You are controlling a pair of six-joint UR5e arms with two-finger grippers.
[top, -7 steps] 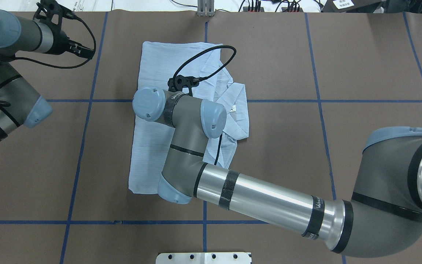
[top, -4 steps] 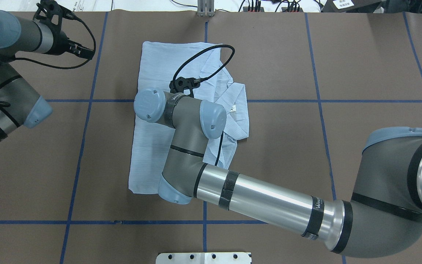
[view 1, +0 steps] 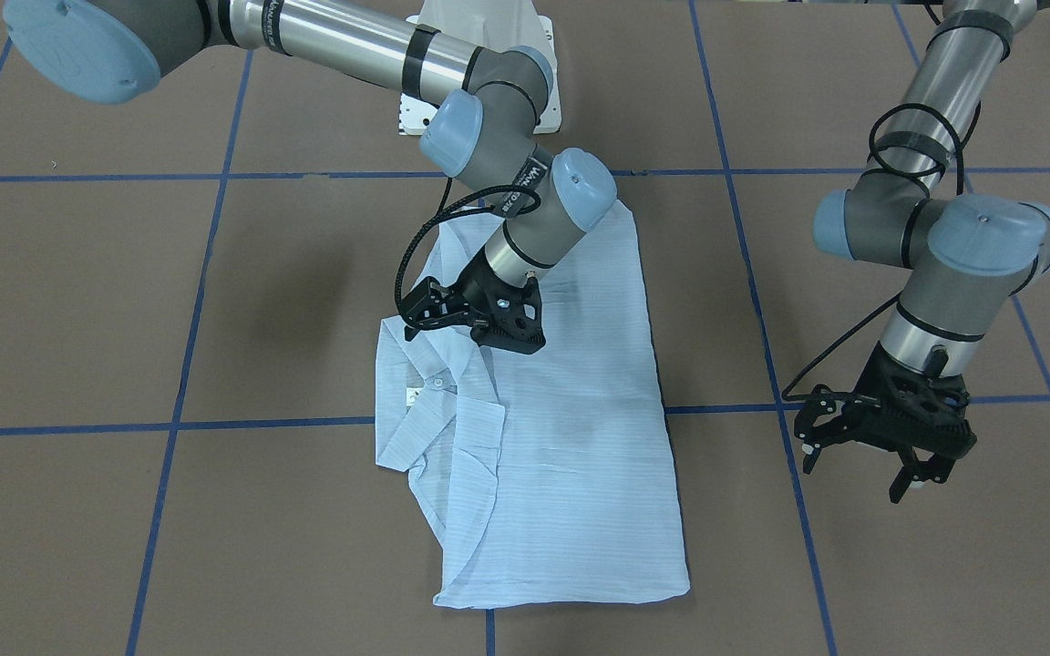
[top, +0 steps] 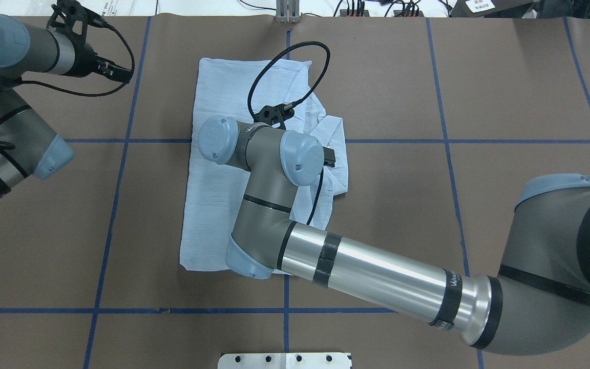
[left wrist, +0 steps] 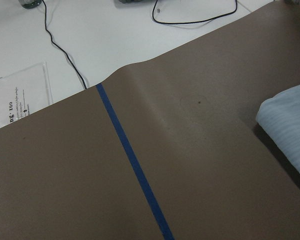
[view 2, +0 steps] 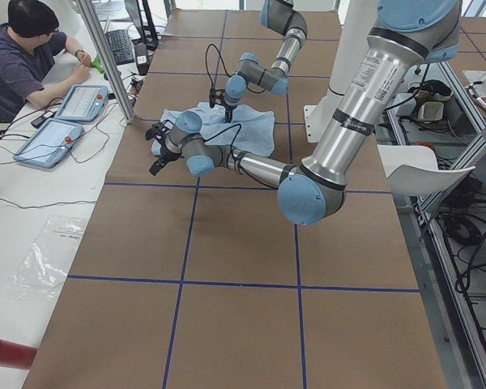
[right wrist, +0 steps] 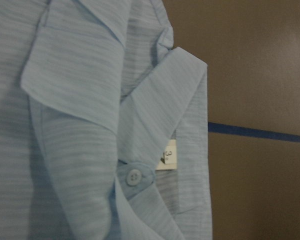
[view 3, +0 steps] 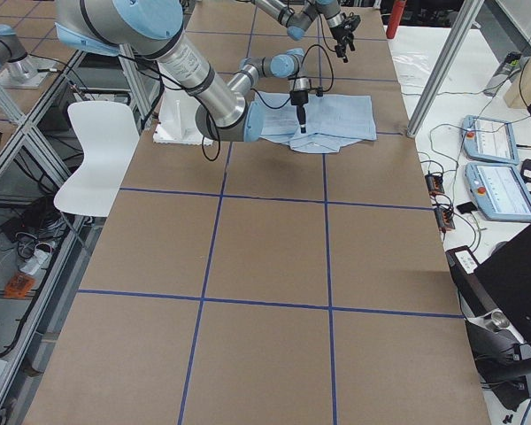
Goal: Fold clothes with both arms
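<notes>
The clothes are one light-blue striped shirt [view 1: 571, 437], lying folded into a long rectangle [top: 218, 102] at the table's middle. Its collar [view 1: 425, 410] sticks out on one side. My right gripper [view 1: 470, 333] hangs just above the shirt beside the collar, open, with no cloth between its fingers. Its wrist view looks straight down on the collar, the small neck label [right wrist: 169, 159] and a white button [right wrist: 134, 177]. My left gripper [view 1: 855, 476] hovers open over bare table off the shirt's other long side. Only a corner of the shirt [left wrist: 290, 120] shows in its wrist view.
Brown table cover with blue tape lines [top: 287, 310]. The white pedestal base [top: 285, 360] sits at the near edge. Cables and plugs [top: 377, 7] line the far edge. A person [view 2: 24, 57] sits at a side bench with two tablets [view 2: 61, 121]. A white chair [view 3: 93, 150] stands beside the table.
The right arm's wrist has swung sideways toward the collar, and its gripper now covers the neck label in the overhead view. Its cable loop stands higher. The left arm has not moved.
</notes>
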